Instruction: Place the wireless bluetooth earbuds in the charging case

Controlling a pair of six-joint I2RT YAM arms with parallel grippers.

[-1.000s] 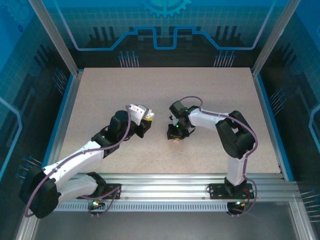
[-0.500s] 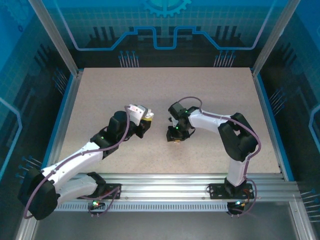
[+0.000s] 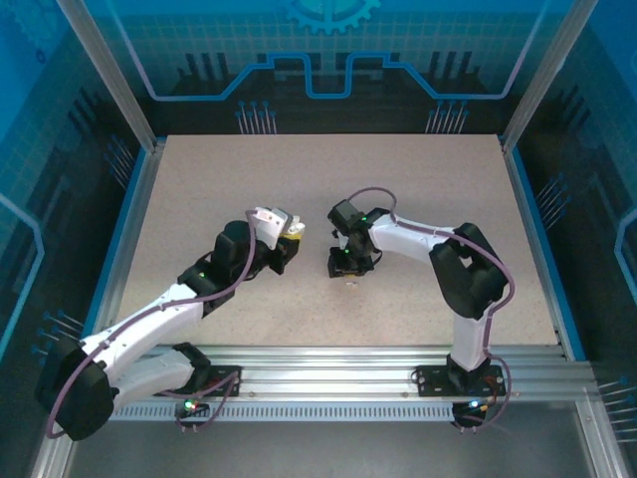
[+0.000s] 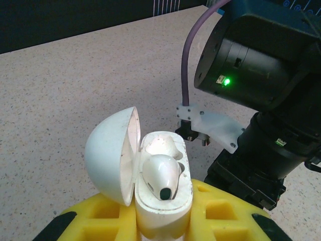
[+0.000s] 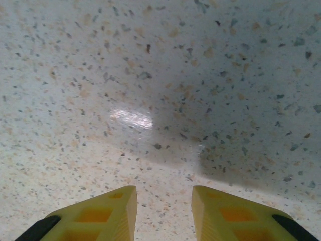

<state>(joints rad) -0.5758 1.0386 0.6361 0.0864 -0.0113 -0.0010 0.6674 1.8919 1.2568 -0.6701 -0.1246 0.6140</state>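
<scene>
My left gripper is shut on the white charging case, gripping its lower body between the yellow fingers. The lid hangs open to the left. One white earbud sits in the near slot, and the far slot is empty. In the top view the left gripper holds the case at table centre, facing the right gripper. My right gripper points down at the table, open, with only bare table between its fingers. A tiny pale speck lies beside it; I cannot tell what it is.
The right arm's black wrist with its green light hangs close to the right of the case. The speckled table stretches all round both grippers. Blue walls and a metal frame border it.
The right gripper has drifted a little left and up the table, and its fingers have spread slightly. The left gripper keeps holding the case in place.
</scene>
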